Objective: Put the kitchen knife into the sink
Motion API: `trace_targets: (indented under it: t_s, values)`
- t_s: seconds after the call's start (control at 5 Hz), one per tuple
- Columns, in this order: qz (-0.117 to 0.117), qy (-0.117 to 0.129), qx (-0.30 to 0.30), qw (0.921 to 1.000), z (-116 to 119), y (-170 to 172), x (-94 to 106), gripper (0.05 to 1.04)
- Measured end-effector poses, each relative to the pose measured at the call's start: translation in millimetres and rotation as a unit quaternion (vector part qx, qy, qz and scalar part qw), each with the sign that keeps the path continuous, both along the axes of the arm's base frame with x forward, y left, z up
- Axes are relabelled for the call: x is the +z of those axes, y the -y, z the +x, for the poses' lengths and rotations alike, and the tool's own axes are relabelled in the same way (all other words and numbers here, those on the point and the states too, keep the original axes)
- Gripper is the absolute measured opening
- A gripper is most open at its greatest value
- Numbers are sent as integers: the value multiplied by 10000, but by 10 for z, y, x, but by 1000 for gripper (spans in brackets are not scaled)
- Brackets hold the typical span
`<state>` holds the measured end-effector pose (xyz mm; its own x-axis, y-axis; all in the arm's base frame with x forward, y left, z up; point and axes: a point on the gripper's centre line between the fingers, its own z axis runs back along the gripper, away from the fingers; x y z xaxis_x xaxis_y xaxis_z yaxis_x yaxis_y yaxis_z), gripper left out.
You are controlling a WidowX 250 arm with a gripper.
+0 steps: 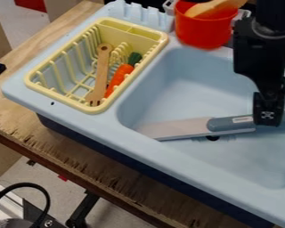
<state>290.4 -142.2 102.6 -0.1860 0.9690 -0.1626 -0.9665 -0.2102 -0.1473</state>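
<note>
The gripper (268, 120) is at the right side, over the light blue sink (252, 164), pointing down and shut on the grey handle of the kitchen knife (181, 128). Its near finger covers part of the handle, and a bit of grey shows on the far side of it. The pale blade points left toward the sink's left wall, and the dark drain hole shows just below the knife. Whether the knife touches the sink floor I cannot tell.
A yellow dish rack (91, 109) on the sink's left ledge holds a wooden utensil (101, 71) and a toy carrot (119, 80). Behind the basin stands a red pot (205, 32) with a wooden spoon (213, 7) in it, left of the arm.
</note>
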Motion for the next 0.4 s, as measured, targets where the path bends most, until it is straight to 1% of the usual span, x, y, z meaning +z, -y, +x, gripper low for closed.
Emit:
trace_targets:
  t_s: [0.2, 0.4]
  values:
    - [326, -276, -917, 9949, -87, -81, 14, 996]
    - [737, -174, -2042, 9760, -119, -145, 63, 996]
